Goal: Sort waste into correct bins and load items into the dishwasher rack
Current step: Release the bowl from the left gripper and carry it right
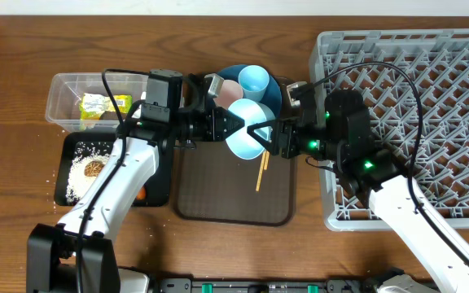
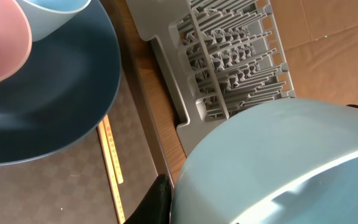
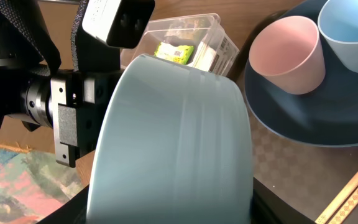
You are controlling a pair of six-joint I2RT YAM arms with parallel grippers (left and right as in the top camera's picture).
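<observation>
Looks like a mid-air handoff of the bowl [image 1: 247,134]. Tip: the left gripper [image 1: 233,124] shouldn't let go until the right gripper [image 1: 269,134] has a firm bite, then swing it straight over to the rack [image 1: 430,106]. The bowl's on edge just left of the rack, between both jaws. Left pinches it; right straddles it, can't tell if clamped.

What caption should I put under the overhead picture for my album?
Left gripper and right gripper meet at the light blue bowl near the brown tray.
</observation>
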